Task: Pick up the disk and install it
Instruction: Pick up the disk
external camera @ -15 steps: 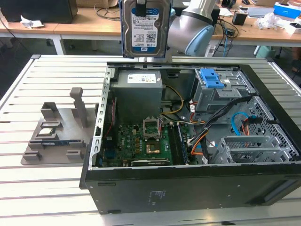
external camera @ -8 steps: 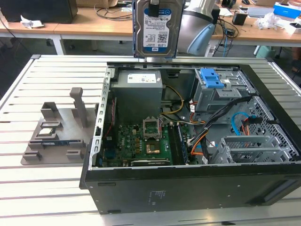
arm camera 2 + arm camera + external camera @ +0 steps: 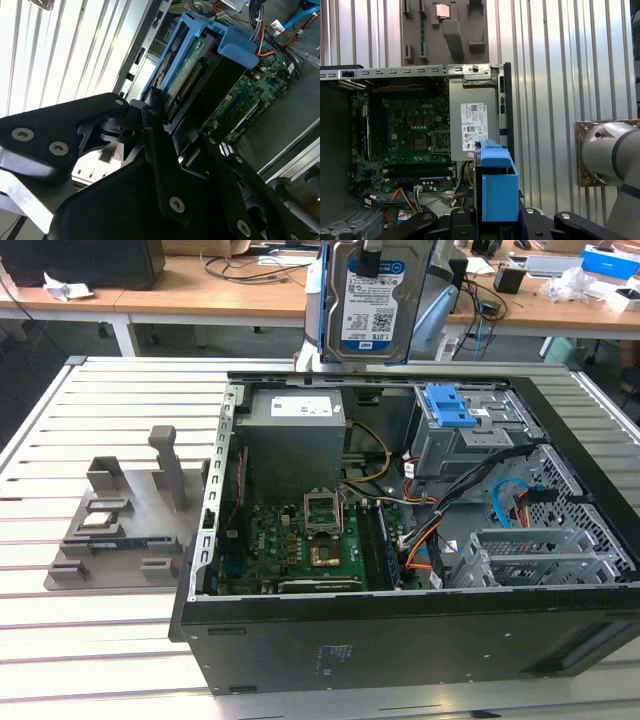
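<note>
- Exterior view: the disk hangs upright with its label toward the camera. It is high above the far rim of the open computer case and touches nothing inside. I count one disk, one case, one grey power supply, one blue latch piece and one motherboard. One grey fixture sits on the slatted table at the exterior view's left.
- Second wrist view: the single gripper is clamped on one end of the disk. Two black fingers press against its blue frame, and the rest of the disk juts out over the case interior. The hold looks close to one end, so I judge the carry is best done slowly, so that the disk cannot tilt or slip between the pads.
- First wrist view: the disk's blue frame appears edge-on, just beside the power supply, with the motherboard farther off. To do this step well, I would keep the disk square to the case walls and well apart from the loose cables.
</note>
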Action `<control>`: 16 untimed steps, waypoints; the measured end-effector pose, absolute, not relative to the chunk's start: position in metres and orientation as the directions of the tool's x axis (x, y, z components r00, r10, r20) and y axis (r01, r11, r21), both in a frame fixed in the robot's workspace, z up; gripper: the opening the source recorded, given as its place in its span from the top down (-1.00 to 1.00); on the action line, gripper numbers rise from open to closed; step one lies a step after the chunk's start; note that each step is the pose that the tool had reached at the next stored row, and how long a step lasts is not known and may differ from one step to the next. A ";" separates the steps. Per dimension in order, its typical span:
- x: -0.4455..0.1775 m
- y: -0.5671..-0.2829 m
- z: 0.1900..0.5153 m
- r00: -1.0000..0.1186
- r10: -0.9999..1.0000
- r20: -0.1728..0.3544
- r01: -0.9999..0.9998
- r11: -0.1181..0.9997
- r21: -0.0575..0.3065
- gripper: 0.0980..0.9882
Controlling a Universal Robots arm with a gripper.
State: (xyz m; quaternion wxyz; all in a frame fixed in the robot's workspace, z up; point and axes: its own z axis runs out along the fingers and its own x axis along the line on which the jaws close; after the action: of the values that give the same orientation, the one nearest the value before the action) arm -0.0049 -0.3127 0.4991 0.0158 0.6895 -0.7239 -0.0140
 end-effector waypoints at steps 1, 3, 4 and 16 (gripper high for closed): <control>-0.001 -0.313 0.499 -0.049 -0.999 0.004 -0.998 0.049 0.042 0.41; 0.006 -0.313 0.499 -0.049 -0.999 0.004 -0.998 0.049 0.042 0.41; 0.011 -0.313 0.499 -0.049 -0.999 0.004 -0.998 0.049 0.042 0.41; 0.054 -0.313 0.499 -0.049 -0.999 0.004 -0.998 0.049 0.042 0.41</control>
State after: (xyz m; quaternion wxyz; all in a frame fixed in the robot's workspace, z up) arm 0.0542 -0.3126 0.4992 0.0159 0.6895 -0.7240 -0.0140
